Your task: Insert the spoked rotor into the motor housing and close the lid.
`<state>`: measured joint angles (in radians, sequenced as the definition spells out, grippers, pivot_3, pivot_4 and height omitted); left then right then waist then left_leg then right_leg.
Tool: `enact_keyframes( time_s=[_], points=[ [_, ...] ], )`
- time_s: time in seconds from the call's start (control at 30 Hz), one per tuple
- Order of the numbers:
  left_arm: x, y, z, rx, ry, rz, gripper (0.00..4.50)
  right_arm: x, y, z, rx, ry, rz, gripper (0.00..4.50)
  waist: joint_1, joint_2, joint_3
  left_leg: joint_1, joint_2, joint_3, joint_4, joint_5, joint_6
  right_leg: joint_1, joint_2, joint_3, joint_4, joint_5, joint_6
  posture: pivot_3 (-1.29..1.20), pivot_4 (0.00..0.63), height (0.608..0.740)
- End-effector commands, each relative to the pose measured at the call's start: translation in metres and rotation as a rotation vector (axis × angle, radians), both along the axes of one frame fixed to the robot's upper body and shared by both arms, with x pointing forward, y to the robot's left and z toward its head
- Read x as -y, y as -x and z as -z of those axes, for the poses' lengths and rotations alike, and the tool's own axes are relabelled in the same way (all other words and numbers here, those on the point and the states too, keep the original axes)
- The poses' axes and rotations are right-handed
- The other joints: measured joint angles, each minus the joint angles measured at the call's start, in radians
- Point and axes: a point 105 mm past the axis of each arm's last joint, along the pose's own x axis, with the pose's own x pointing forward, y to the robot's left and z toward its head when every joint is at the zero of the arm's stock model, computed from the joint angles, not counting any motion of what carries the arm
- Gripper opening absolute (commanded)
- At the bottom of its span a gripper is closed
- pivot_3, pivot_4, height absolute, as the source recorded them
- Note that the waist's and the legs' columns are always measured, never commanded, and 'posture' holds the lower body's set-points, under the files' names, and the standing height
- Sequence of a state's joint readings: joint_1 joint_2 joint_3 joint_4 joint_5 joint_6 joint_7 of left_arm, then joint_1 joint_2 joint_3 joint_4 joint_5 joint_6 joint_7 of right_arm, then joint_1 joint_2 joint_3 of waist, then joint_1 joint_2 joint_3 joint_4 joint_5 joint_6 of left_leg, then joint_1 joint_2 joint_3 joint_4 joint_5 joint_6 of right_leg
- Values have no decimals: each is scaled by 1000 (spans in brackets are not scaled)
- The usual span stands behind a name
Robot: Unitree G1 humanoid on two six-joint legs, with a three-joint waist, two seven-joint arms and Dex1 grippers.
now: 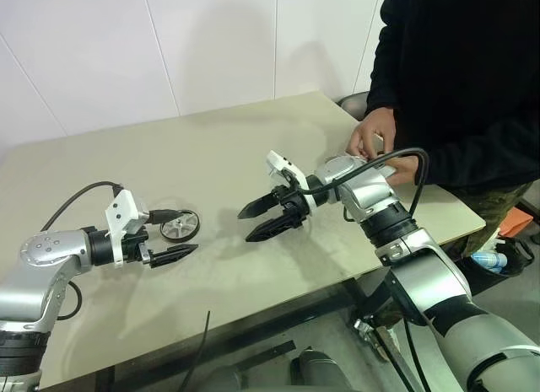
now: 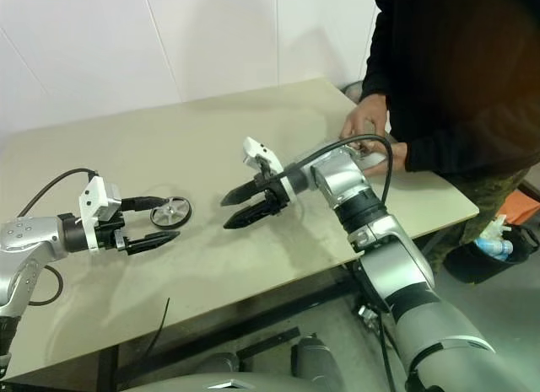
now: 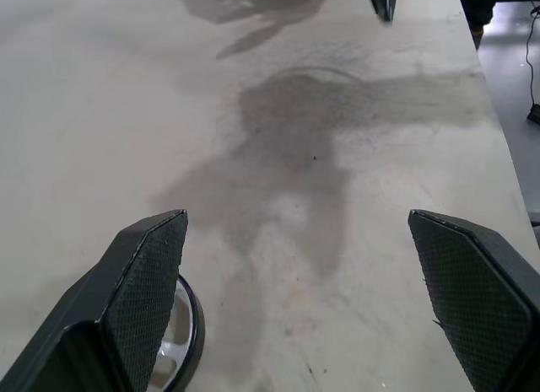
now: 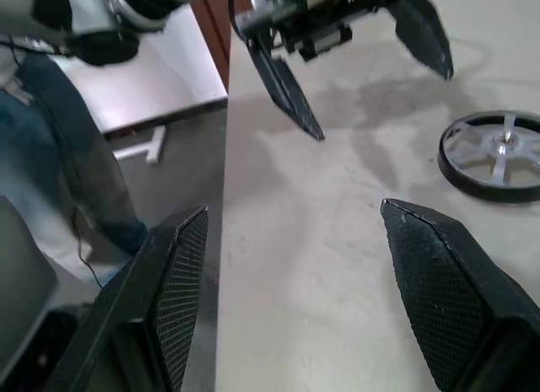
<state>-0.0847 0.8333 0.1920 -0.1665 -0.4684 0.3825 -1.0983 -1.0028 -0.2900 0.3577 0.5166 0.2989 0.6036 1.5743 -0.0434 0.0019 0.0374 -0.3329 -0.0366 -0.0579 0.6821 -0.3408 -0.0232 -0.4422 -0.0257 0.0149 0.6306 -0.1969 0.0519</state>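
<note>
— How many things were on the table (image 1: 219, 164)?

— I counted one wheel. It was the spoked rotor (image 1: 180, 225), a thin black ring with pale spokes and a small hub. It lay flat in the lower left of the left eye picture.

— And how many claws?

— Two. The left gripper (image 1: 173, 234) was in the lower left, and its two black fingers were wide apart. One finger reached past the far side of the rotor and the other pointed along the near side. Whether a finger touched the ring, I could not tell. The claw held nothing.

— What about the other one?

— The right gripper (image 1: 268, 221) was in the middle of the picture, well above the table. Its two fingers were apart too, with nothing between them. It pointed toward the rotor, with bare table in between.

— Was anyone else there?

— One person in a black top stood at the upper right. I counted two hands (image 1: 371, 136), close together over the table's far right corner. Something small was under them, but I could not tell what.

— Was there room to move?

— Yes. The middle of the table and the whole upper left were bare. The near edge ran across the bottom of the picture, close below both claws. One black cable (image 1: 72, 198) looped over the table behind the left claw.
</note>
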Motion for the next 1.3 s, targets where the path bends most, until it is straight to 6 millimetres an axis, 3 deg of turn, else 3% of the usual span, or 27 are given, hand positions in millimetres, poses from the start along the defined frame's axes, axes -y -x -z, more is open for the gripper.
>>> enact_keyframes(
  time_s=[0.03,1.3],
  points=[
    [-1,-2,-16,65,-9,-6,4457,-3,0,-17,41,-41,-20,3436,0,0,0,0,0,0,0,0,0,0,0,0,0,0,0,0,0,740],
    [-4,0,-13,57,-13,-22,4457,-9,-1,-9,26,-32,-4,3436,0,0,0,0,0,0,0,0,0,0,0,0,0,0,0,0,0,740]
  ],
)
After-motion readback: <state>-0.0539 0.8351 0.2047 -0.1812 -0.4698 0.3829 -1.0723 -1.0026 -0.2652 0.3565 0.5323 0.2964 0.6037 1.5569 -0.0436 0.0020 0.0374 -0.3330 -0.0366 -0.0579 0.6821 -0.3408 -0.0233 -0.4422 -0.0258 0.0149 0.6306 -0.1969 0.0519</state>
